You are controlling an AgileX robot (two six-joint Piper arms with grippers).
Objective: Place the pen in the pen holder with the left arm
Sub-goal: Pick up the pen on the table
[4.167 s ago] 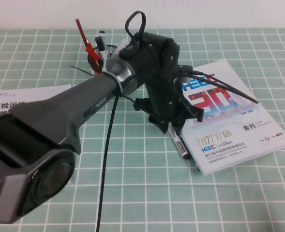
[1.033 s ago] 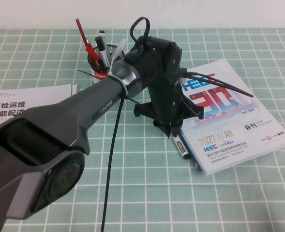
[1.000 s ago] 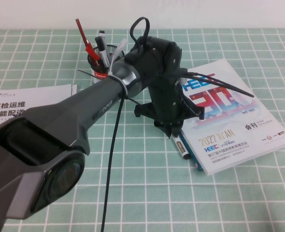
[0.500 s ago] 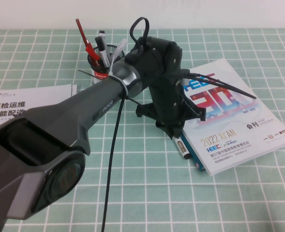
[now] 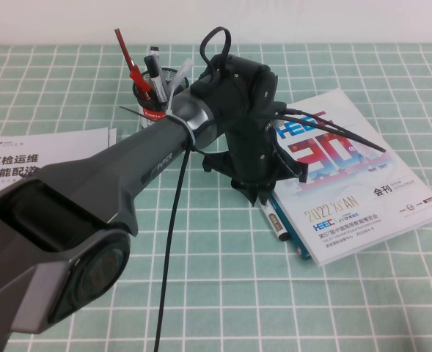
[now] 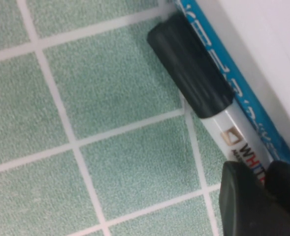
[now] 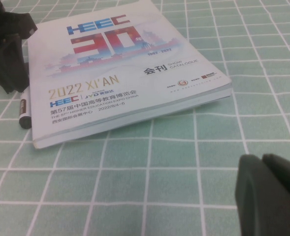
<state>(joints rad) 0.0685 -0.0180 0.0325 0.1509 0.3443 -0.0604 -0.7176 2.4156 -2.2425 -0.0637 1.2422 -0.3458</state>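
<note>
The pen lies flat on the table, pressed along the edge of the catalogue, directly beneath the left claw. The left claw is part shut just over the pen's white barrel, with the black end projecting beyond the fingertips. The step in hand appears to be the grasp. The next move calls for a vertical lift clear of the catalogue, then transfer to the pen holder, which stands well behind the left claw and already contains several pens. The right claw is parked well above the table, near the catalogue's near side; its jaws are together.
</note>
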